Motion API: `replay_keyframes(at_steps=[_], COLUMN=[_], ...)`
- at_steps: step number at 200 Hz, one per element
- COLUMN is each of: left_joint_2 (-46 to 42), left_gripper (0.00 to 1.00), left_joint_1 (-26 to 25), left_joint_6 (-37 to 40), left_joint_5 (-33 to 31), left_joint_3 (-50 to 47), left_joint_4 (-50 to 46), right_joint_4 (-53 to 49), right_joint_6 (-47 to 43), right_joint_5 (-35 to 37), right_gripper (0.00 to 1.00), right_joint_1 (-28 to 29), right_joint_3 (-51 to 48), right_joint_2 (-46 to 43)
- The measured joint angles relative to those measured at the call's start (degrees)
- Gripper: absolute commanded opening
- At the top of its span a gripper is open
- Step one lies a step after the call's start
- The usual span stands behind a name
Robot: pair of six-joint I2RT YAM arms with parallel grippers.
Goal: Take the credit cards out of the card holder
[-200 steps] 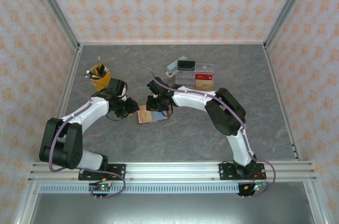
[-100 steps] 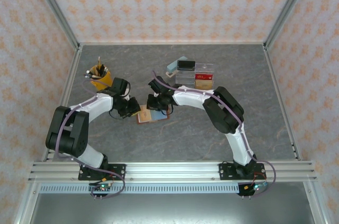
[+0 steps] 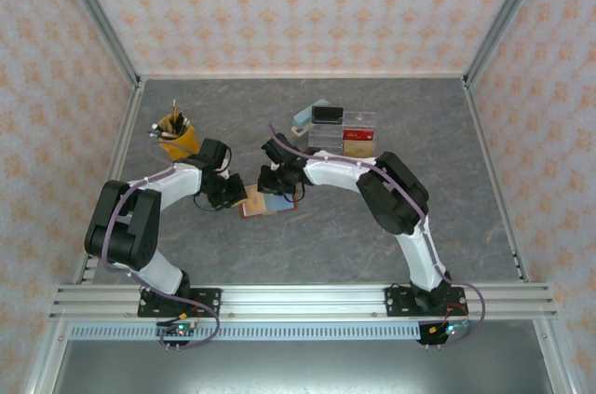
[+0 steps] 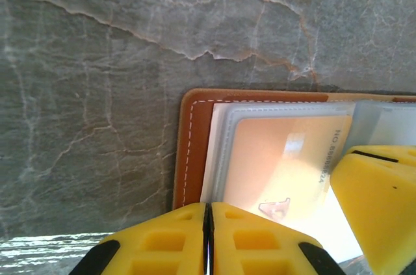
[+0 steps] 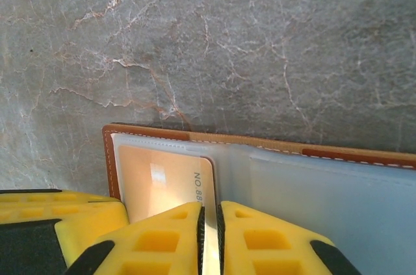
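While both wrists crowd the one open card holder [image 4: 193,138], my left gripper [image 4: 208,213] sits with its two fingers slightly apart, nothing between them, at the leather edge. One tan credit card [image 5: 162,177] lies in the clear pocket ahead; my right gripper [image 5: 209,213] is slightly open over that card's edge.

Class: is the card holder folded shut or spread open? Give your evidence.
Spread open. The card holder lies flat, inner clear pockets facing up, a tan credit card inside one.
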Motion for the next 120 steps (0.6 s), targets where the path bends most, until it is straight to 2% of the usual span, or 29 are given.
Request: replay_keyframes(at_steps=[67, 92, 120], left_joint_2=[0.4, 0.4, 0.4], left_gripper=[0.1, 0.1, 0.11], left_joint_1=[0.0, 0.0, 0.0], left_joint_6=[0.4, 0.4, 0.4], left_joint_5=[-0.5, -0.5, -0.5], left_joint_3=[0.0, 0.0, 0.0], left_joint_4=[0.0, 0.0, 0.1], right_joint_4=[2.3, 3.0, 3.9], right_joint_6=[0.9, 1.1, 1.2], right_joint_5=[-3.3, -3.6, -3.5], right_gripper=[0.07, 0.0, 0.0], right_joint_1=[-0.9, -1.1, -1.2], right_joint_3=[-0.4, -0.8, -1.7], right_joint_2=[0.1, 0.1, 0.1])
